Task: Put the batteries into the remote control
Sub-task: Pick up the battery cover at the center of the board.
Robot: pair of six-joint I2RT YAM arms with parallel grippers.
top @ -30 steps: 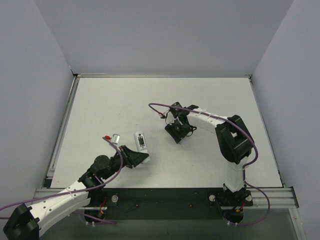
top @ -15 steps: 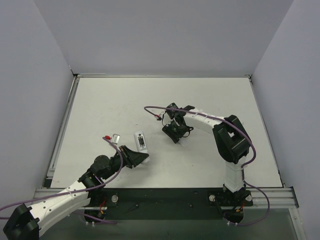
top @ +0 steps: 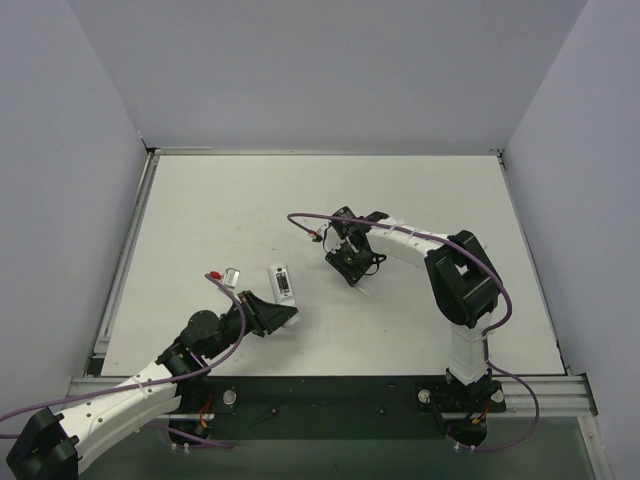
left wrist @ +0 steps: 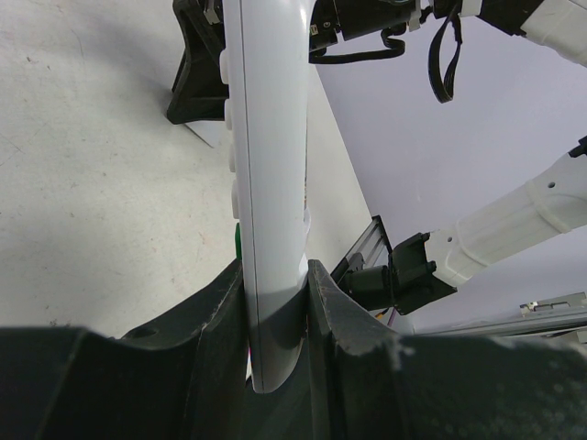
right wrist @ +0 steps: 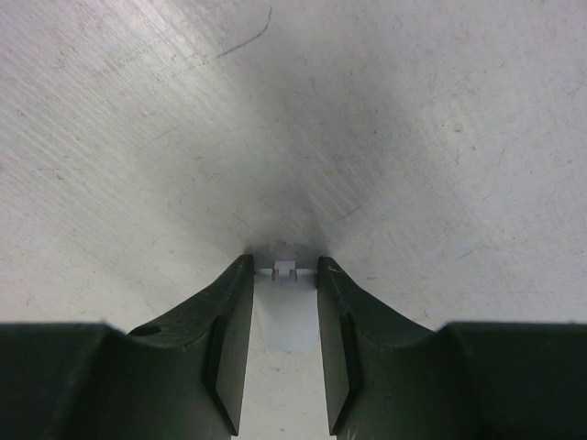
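My left gripper (top: 272, 312) is shut on the lower end of the white remote control (top: 282, 284) and holds it tilted up above the table. In the left wrist view the remote (left wrist: 266, 137) stands edge-on between the fingers, with side buttons on its left. A dark patch shows on the remote's upturned face in the top view. I cannot tell whether the batteries are in it, and no loose batteries show. My right gripper (top: 350, 268) is shut on a flat white cover piece (right wrist: 286, 312) with a small tab, low over the table (right wrist: 138, 137).
The right gripper's dark fingers (left wrist: 194, 73) and the white cover piece (left wrist: 209, 136) show just beyond the remote in the left wrist view. Purple cables loop above both wrists. Grey walls enclose the white table on three sides.
The right gripper has shifted slightly left and toward the remote, then closed on the cover piece. The left arm and the remote have not moved.
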